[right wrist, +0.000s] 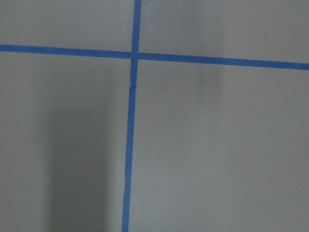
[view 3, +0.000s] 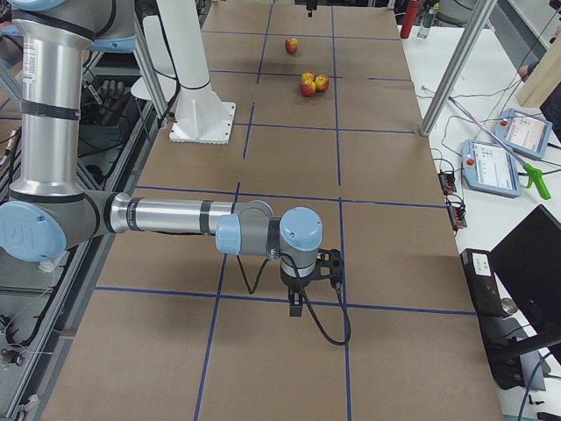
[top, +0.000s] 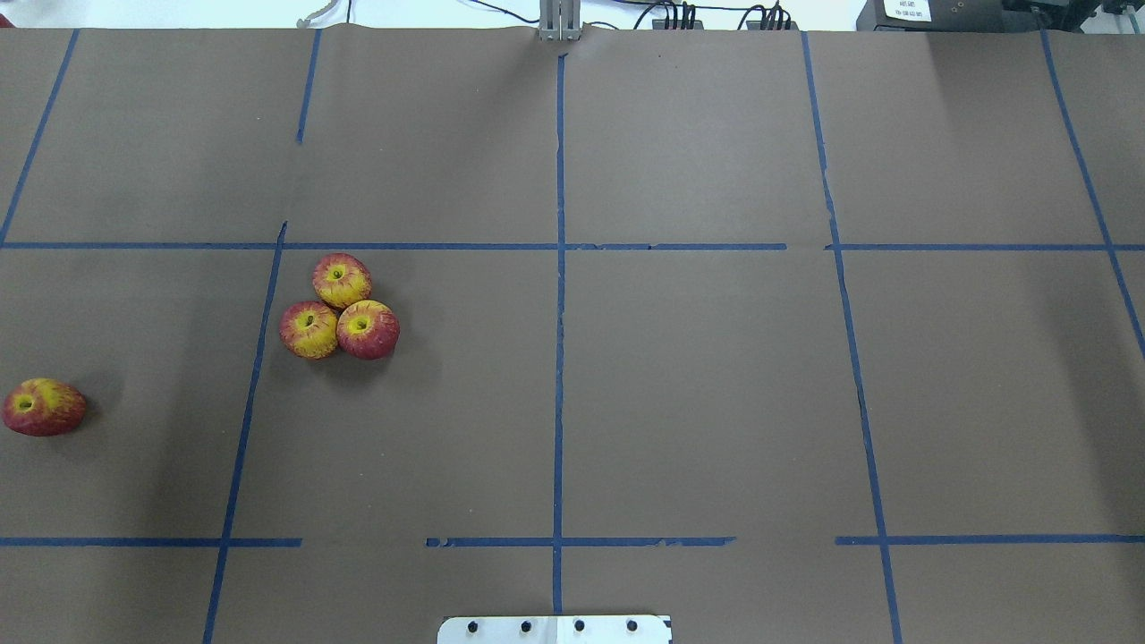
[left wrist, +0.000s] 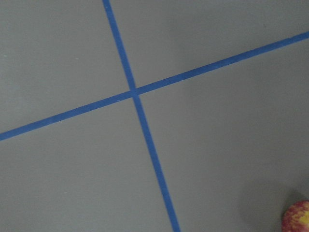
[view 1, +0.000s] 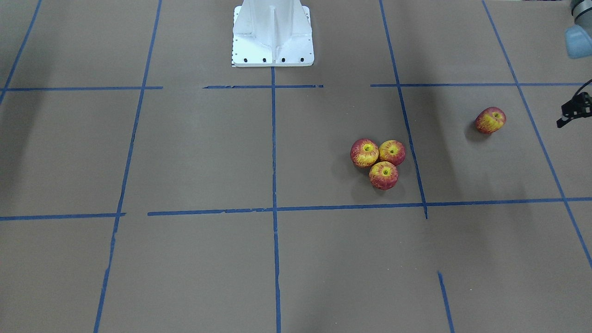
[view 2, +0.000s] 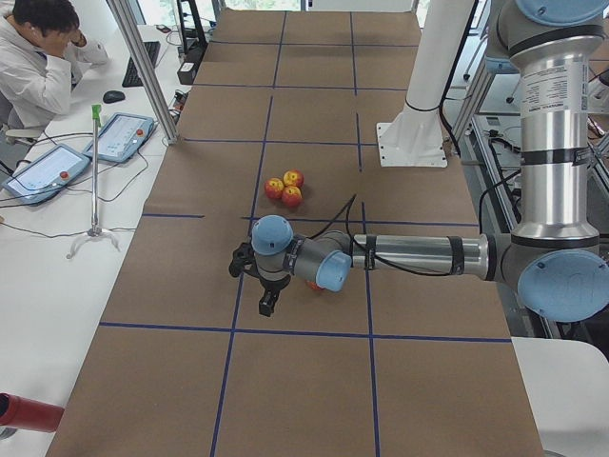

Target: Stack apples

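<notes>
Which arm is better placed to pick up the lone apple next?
Left. The left arm hangs close beside the lone apple; the right arm is far off at the table's other end.

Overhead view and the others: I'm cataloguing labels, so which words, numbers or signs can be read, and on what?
None can be read.
White label on the dark box beyond the table: print too small to read.
Pendant screens beside the table: too blurred to read.
Apples: no lettering shows.

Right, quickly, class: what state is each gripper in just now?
Left gripper: cannot be told, only partly in view.
Right gripper: cannot be told, shown only from the side.
</notes>
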Robot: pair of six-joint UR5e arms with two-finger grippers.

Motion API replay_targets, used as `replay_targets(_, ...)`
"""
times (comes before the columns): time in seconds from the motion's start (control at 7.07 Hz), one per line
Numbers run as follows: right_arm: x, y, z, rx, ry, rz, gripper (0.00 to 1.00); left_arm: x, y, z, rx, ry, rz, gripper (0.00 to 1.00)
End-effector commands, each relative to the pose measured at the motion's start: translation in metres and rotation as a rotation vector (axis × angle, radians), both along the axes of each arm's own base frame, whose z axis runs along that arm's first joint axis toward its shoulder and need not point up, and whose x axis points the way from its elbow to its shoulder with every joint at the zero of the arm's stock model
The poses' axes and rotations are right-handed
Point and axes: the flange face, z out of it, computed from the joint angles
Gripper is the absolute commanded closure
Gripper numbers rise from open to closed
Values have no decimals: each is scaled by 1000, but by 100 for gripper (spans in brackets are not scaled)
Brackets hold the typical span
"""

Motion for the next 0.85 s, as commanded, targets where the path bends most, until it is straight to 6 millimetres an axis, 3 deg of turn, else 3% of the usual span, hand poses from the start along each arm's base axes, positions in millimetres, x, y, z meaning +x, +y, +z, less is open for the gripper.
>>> replay_targets(0.0, 0, 0, 0, -1, 0, 1, 0, 66, 29, -27, -89, 44, -19, 0)
replay_targets(0.14, 0, 0, 0, -1, 0, 1, 0, 79, 52, -25, -75, 54, 19, 1)
replay_targets(0.28, 0, 0, 0, -1, 0, 1, 0, 73, 69, -17, -32, 60, 4, 4)
replay_targets(0.42, 0, 0, 0, 0, 0, 0, 0, 87, 81, -7, -16, 16, 13, 0)
replay_targets(0.71, 0, 0, 0, 0, 0, 0, 0, 95, 82, -1, -6, -15, 13, 0)
